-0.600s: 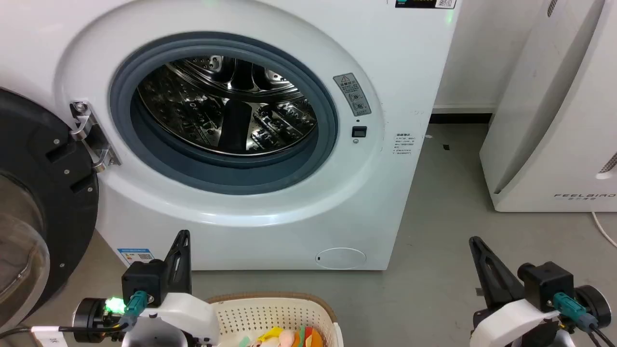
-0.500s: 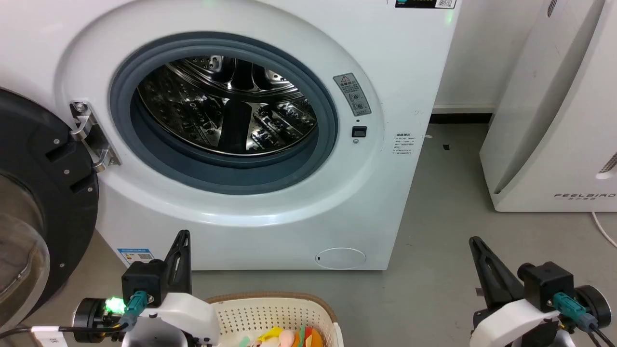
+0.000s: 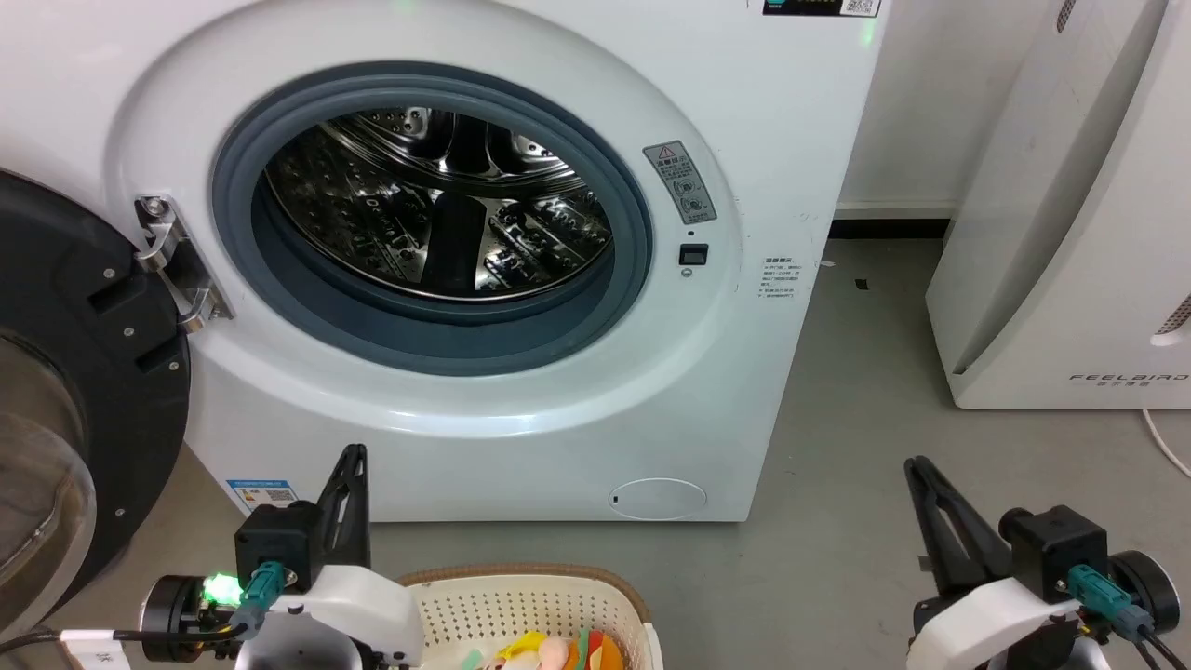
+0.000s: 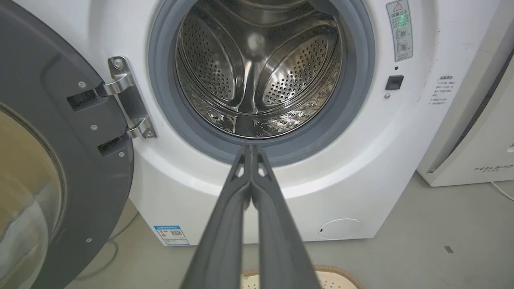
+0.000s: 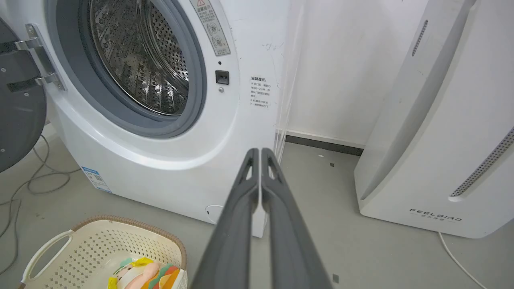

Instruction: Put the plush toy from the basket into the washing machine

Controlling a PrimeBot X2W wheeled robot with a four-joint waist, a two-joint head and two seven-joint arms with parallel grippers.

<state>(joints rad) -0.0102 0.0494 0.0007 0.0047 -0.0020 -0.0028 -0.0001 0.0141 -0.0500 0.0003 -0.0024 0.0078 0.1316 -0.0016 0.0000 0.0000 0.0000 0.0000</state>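
Nothing has visibly shifted in the last half-second: both arms hold as before, low in front of the open washer. The left gripper (image 3: 354, 458), its fingers pressed together on nothing, points up at the foot of the washing machine (image 3: 521, 437). The right gripper (image 3: 916, 465), likewise closed and empty, stands well off to the right over bare floor (image 3: 837, 419). Between the two arms, just beside the left one and below its fingertips in the head view, sits the basket (image 3: 521, 571). In it lies the plush toy (image 3: 549, 651), pink, yellow and orange, touched by neither gripper. Beyond the basket the machine's dark door (image 3: 84, 372) hangs swung open to the left on its steel hinge (image 3: 172, 261), leaving the grey gasket (image 3: 640, 242) and the shiny drum (image 3: 437, 205) exposed. The grey floor runs right to a white appliance lettered FEELBIRD (image 3: 1070, 233), which stands against a white wall (image 5: 341, 72). Loose cables (image 5: 36, 176) trail on the floor by the door.
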